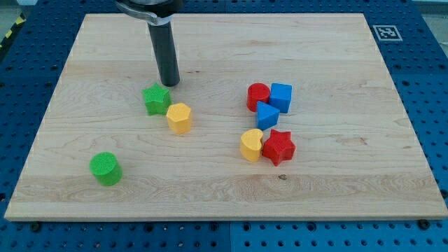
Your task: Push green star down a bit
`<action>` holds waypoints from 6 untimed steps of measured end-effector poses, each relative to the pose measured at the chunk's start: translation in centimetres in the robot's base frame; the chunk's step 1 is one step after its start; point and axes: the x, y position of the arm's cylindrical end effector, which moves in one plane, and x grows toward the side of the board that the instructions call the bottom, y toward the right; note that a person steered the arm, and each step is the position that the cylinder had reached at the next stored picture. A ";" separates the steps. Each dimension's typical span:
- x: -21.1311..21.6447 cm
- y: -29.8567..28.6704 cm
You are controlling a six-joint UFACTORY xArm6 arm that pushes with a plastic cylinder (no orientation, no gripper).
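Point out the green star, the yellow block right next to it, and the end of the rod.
green star (156, 99), camera view, middle of its top face.
yellow block (179, 117), camera view, its top face, just lower right of the star.
my tip (169, 83), camera view, the rod's very bottom end, just above the star.

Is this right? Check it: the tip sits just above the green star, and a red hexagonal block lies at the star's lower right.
Not quite. My tip does sit just above the green star, but the block at the star's lower right is the yellow hexagonal block, not a red one. The camera view shows this.
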 end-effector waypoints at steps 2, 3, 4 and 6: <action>0.0 -1.3; 0.0 -2.0; 1.0 -1.3; 2.9 -0.4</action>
